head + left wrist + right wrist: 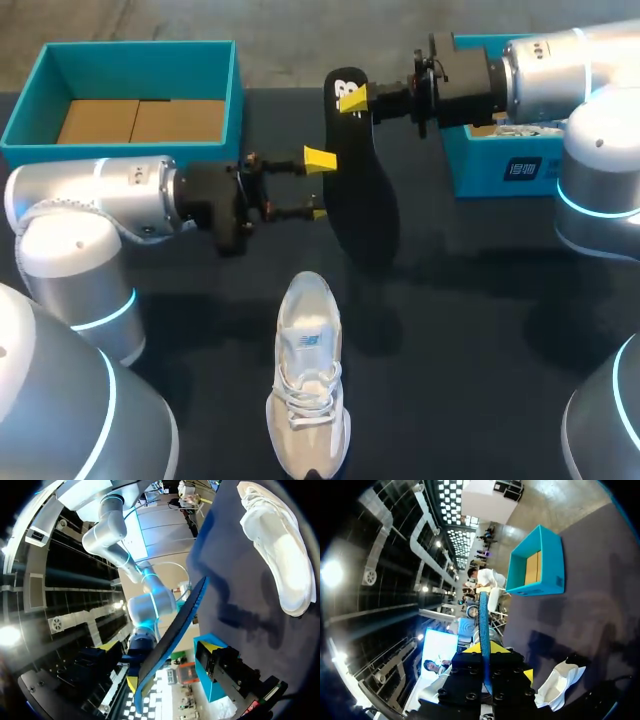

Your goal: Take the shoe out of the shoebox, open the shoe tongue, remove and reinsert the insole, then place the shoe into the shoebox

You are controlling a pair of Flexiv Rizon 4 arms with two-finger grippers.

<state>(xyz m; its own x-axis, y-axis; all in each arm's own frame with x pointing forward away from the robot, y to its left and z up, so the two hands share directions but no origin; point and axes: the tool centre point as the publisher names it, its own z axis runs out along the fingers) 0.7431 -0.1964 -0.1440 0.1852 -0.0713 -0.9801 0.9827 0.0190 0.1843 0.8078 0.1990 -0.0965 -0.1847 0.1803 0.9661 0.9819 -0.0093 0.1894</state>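
Observation:
The white shoe (308,400) lies on the dark table, toe toward the near edge, also seen in the left wrist view (275,545). My right gripper (352,98) holds the black insole (362,200) by its heel end, hanging in the air above the table. In the right wrist view the insole (482,620) shows edge-on, pinched between the yellow tips of the gripper (485,651). My left gripper (319,186) is open at the insole's left edge. In its own view the insole (175,630) runs between the spread fingers of the left gripper (160,647), neither pad pressing on it.
A teal shoebox (40,100) with a cardboard floor stands at the back left, also in the right wrist view (540,585). A second teal box (505,170) sits at the back right under my right arm. Bare table (480,330) lies to the shoe's right.

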